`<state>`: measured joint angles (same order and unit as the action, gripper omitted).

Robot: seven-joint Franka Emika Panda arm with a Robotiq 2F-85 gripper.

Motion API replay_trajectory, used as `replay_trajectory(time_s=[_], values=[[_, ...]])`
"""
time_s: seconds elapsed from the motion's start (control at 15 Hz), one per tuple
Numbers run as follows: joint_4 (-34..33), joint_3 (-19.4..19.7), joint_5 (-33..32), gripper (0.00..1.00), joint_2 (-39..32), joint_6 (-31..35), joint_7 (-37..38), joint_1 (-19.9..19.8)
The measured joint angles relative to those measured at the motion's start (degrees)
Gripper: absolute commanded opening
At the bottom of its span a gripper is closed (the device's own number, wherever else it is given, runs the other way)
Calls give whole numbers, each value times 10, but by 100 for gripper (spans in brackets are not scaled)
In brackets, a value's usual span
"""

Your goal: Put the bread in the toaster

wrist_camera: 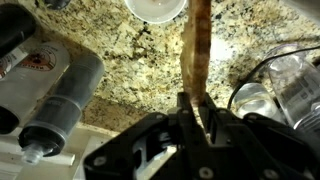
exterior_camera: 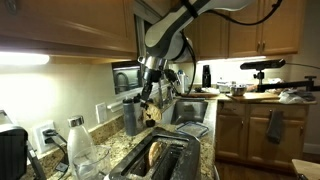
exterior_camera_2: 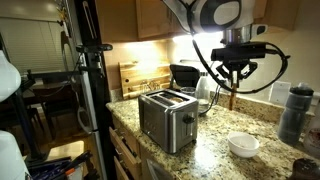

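Note:
The shiny steel toaster (exterior_camera_2: 167,120) stands on the granite counter, its two dark slots facing up; it also shows at the bottom of an exterior view (exterior_camera: 160,158). My gripper (exterior_camera_2: 232,78) is shut on the top of the bread (exterior_camera_2: 233,98), a thin tan slice hanging upright and edge-on. It hangs in the air to the side of the toaster, above the counter, apart from the slots. In the wrist view the bread (wrist_camera: 198,45) sticks out from between my fingers (wrist_camera: 196,108). The gripper (exterior_camera: 150,95) and bread (exterior_camera: 152,113) also show in an exterior view.
A white bowl (exterior_camera_2: 243,146) sits on the counter near the bread, also in the wrist view (wrist_camera: 155,8). A grey bottle (exterior_camera_2: 293,110) stands beyond it. A black appliance (exterior_camera_2: 185,75) and a wooden board (exterior_camera_2: 140,75) stand behind the toaster. A glass (wrist_camera: 272,95) is close by.

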<state>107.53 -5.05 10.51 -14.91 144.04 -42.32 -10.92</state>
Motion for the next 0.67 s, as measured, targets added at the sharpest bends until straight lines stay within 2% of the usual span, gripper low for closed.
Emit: replay_trajectory(time_s=[0.67], values=[[49, -1, 1, 10, 84, -59, -20, 46]])
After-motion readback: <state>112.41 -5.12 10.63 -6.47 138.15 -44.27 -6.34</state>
